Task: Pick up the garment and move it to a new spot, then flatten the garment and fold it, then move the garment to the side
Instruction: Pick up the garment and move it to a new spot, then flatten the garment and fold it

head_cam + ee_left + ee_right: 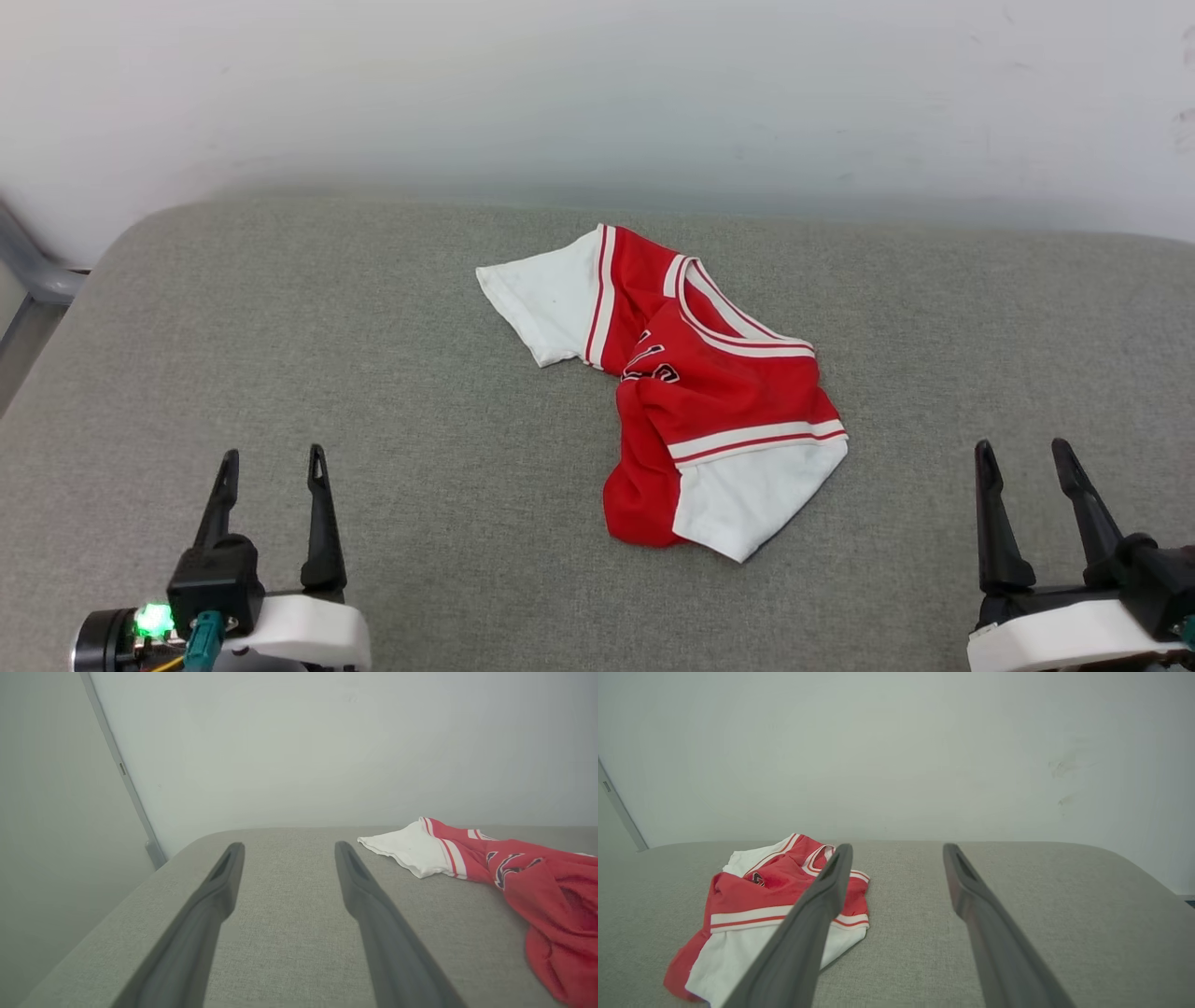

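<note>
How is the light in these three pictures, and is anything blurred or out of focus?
Head view: soft, even light, no glare; the garment is sharp and casts only a faint shadow. Left wrist view: washed-out and hazy; the left gripper blurs toward the bottom edge. Right wrist view: equally pale; the right gripper also softens near the lens.

Crumpled garment: chest lettering folded into a crease, can't read it. My left wrist view cuts the cloth off at the right edge. In my right wrist view, one finger of my right gripper covers its middle.
</note>
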{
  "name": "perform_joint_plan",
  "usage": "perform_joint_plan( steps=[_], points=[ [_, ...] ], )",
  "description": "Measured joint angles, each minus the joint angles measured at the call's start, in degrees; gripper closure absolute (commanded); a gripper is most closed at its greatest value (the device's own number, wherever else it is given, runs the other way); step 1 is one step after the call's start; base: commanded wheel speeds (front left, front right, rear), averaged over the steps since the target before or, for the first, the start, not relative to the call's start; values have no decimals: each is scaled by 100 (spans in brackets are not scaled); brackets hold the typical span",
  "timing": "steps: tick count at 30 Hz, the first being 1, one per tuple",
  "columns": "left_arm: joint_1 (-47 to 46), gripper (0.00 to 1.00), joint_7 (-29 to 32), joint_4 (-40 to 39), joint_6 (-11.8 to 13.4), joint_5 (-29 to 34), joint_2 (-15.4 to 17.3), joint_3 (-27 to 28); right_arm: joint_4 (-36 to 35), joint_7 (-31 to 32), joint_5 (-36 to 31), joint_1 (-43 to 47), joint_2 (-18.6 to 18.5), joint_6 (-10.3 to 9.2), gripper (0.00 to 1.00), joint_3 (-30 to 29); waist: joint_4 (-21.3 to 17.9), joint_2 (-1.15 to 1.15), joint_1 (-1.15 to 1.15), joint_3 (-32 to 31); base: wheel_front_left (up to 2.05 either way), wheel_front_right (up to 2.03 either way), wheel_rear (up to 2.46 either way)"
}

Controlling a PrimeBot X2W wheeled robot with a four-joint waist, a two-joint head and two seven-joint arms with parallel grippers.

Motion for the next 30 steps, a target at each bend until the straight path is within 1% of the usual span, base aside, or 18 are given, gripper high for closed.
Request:
perform_joint_plan(
  steps=[5,11,15,23,30],
  points=[
    [272,0,0,108,-360,405,-356,334,103,0,80,126,0,0,0,-13,-14,0,0,-70,0,0,0],
    [427,0,0,192,-755,742,-642,658,178,0,130,194,0,0,0,-11,-41,0,0,-139,0,0,0],
    [474,0,0,242,-959,931,-797,803,208,0,153,202,0,0,0,-8,-52,0,0,-154,0,0,0],
    [487,0,0,315,-1238,1156,-1040,1059,201,0,154,218,0,0,0,11,-66,0,0,-144,0,0,0],
    [428,0,0,339,-1440,1310,-1102,1247,174,0,153,215,0,0,0,30,-102,0,0,-125,0,0,0]
  ],
)
